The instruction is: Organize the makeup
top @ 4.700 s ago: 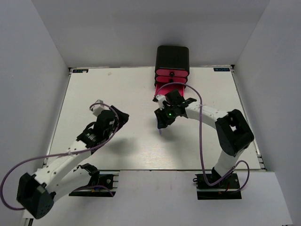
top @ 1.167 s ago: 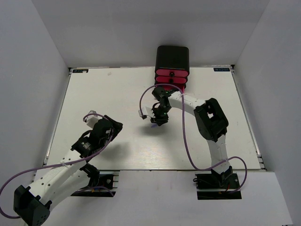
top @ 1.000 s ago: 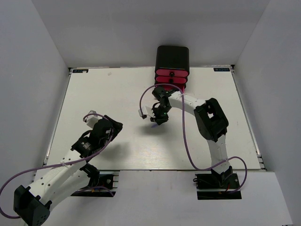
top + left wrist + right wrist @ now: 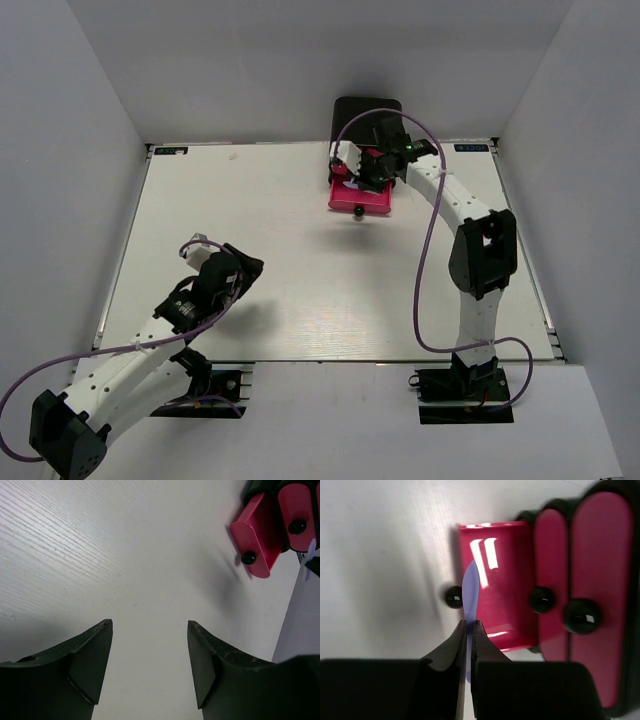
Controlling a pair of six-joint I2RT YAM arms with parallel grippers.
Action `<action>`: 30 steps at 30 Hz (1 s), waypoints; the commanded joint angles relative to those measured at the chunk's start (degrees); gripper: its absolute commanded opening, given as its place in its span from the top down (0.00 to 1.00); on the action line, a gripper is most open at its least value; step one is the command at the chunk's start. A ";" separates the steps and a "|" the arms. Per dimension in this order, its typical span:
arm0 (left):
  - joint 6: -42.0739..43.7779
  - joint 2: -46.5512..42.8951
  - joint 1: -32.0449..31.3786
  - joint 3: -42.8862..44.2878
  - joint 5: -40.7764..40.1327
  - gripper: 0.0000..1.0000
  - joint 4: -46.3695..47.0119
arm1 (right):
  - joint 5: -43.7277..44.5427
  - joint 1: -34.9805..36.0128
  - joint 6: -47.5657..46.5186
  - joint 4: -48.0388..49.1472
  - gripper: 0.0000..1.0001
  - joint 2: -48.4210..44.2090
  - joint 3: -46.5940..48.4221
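**A:** Where is the thin purple stick (image 4: 470,587)?

**B:** It is pinched between the closed jaws of the right gripper (image 4: 469,625). Its tip is over the pulled-out pink drawer (image 4: 502,580), by the middle of the far edge of the table (image 4: 250,210).

**A:** What might spoil the drop?

**B:** The tip seems to sit just inside the drawer's knobbed front wall. Released there, the stick could catch the rim and tumble onto the tabletop. It could also lie across the edge and stop the drawer closing. Being slim and gripped near one end, it may swivel too.

**A:** And the left gripper (image 4: 150,630)?

**B:** Its jaws are apart and hold nothing, over the near-left part. It looks unlikely to interfere.
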 commanded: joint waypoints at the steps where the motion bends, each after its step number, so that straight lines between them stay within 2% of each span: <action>1: 0.08 -0.18 0.16 -0.36 0.24 0.29 1.56 | 4.52 -1.26 -0.25 2.76 1.00 3.52 5.53; 4: 0.17 0.00 0.16 -0.36 0.42 0.29 1.74 | 5.49 -2.05 -1.74 2.50 1.00 8.10 10.10; 7: 0.43 0.09 -0.37 -0.27 0.77 0.29 2.00 | 6.63 -2.23 -2.89 3.81 0.99 10.91 10.82; 10: 1.57 0.52 -0.37 -0.62 2.08 0.29 4.10 | 7.08 -2.32 -3.24 4.78 0.93 12.41 11.00; 13: 3.77 2.19 -0.37 -1.24 4.89 0.29 10.24 | 6.99 -2.49 -3.77 4.78 0.88 13.29 10.91; 14: 4.29 2.89 -0.37 -1.24 5.68 0.29 11.57 | 7.07 -2.49 -3.77 5.04 0.86 13.38 10.73; 16: 5.88 5.61 -0.37 -1.32 8.32 0.29 16.64 | 7.34 -2.40 -3.68 5.22 0.73 13.82 10.65; 17: 7.19 6.84 -0.37 -1.33 9.28 0.29 18.50 | 7.25 -2.40 -3.59 5.22 0.64 13.82 10.65; 21: 11.23 17.18 -0.37 0.34 14.29 0.28 29.48 | 6.20 -2.49 -3.16 5.31 0.53 13.03 9.42; 25: 15.54 28.19 -0.37 4.11 19.38 0.29 43.96 | 4.35 -2.84 -1.58 5.57 0.55 10.84 8.36; 27: 16.69 33.02 -0.37 6.05 21.15 0.33 48.38 | 2.17 -3.63 1.57 5.66 0.62 9.52 8.10; 28: 16.69 38.18 -0.37 7.10 22.99 0.38 52.76 | 1.63 -3.89 3.33 6.27 0.65 7.69 7.66; 29: 16.52 40.93 -0.37 9.20 25.01 0.40 55.06 | 0.76 -4.07 5.87 7.15 0.81 6.54 7.05; 30: 16.34 43.65 -0.37 10.44 25.81 0.42 57.26 | -2.12 -5.29 10.16 7.59 0.91 5.31 5.04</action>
